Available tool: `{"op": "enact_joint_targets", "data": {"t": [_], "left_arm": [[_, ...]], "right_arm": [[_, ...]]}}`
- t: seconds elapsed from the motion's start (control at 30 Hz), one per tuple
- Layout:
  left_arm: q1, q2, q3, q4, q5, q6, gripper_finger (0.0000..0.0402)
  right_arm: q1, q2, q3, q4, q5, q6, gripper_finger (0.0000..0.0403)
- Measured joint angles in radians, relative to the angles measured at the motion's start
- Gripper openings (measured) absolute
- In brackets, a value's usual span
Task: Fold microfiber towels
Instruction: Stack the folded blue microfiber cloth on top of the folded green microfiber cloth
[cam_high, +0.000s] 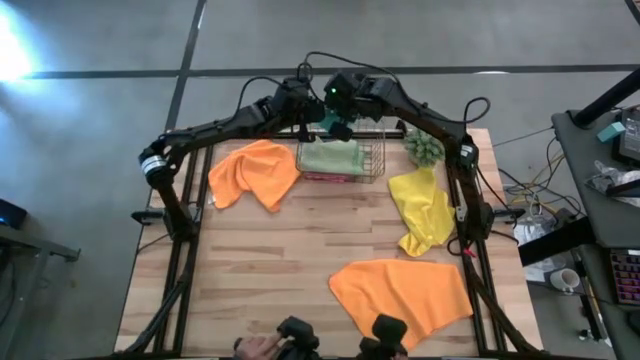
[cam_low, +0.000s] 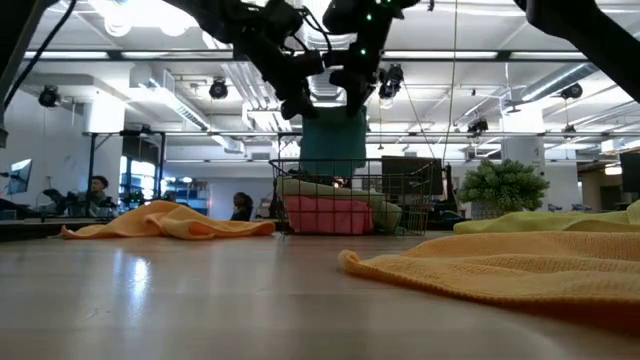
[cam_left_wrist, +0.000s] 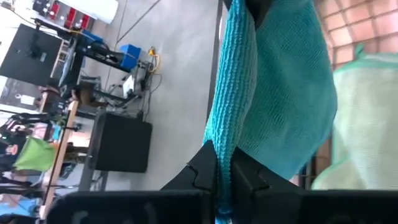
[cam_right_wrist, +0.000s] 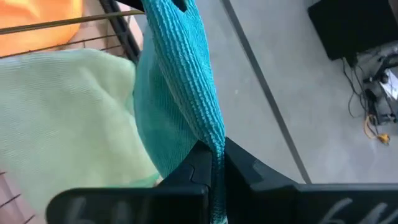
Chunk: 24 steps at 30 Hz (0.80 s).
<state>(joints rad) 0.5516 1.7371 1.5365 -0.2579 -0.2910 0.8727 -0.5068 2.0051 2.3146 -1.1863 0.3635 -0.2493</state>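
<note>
Seen from straight above, a light wooden table (cam_high: 290, 250) holds a copper wire basket (cam_high: 372, 160) near its far edge, with a sage green towel (cam_high: 328, 157) lying in it. Both dark arms reach in over the basket, the left gripper (cam_high: 312, 122) and right gripper (cam_high: 340, 126) close together, a teal towel (cam_high: 328, 122) between them. An orange towel (cam_high: 255, 172) lies left of the basket, a small green plant (cam_high: 424, 148) and a crumpled yellow towel (cam_high: 424, 208) to its right, and a second orange towel (cam_high: 405, 292) near the front edge.

Teal towel (cam_low: 333, 140) hangs above basket; sage (cam_high: 329, 157), perhaps pink (cam_low: 330, 214) inside.
</note>
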Motion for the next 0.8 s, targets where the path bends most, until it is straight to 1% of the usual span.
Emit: {"op": "enact_joint_targets", "data": {"t": [0.17, 0.33, 0.5, 0.57, 0.67, 0.8], "left_arm": [[0.019, 0.055, 0.031, -0.022, 0.014, 0.008, 0.0001], [0.019, 0.080, 0.024, -0.048, 0.024, 0.006, 0.0001], [0.030, 0.107, 0.020, -0.056, 0.031, 0.015, 0.0001], [0.036, 0.108, 0.018, -0.058, 0.031, 0.059, 0.0001], [0.048, 0.110, 0.017, -0.044, 0.024, 0.111, 0.0001], [0.051, 0.107, 0.024, -0.069, 0.024, 0.103, 0.0001]], "right_arm": [[-0.031, 0.008, -0.031, 0.024, -0.007, -0.040, 0.0008], [-0.063, 0.009, -0.086, 0.061, -0.095, -0.067, 0.0008], [-0.075, 0.010, -0.149, 0.128, -0.105, -0.121, 0.0008], [-0.081, 0.010, -0.165, 0.152, -0.104, -0.142, 0.0008], [-0.087, 0.010, -0.177, 0.187, -0.105, -0.160, 0.0008], [-0.087, 0.009, -0.179, 0.188, -0.111, -0.159, 0.0008]]}}
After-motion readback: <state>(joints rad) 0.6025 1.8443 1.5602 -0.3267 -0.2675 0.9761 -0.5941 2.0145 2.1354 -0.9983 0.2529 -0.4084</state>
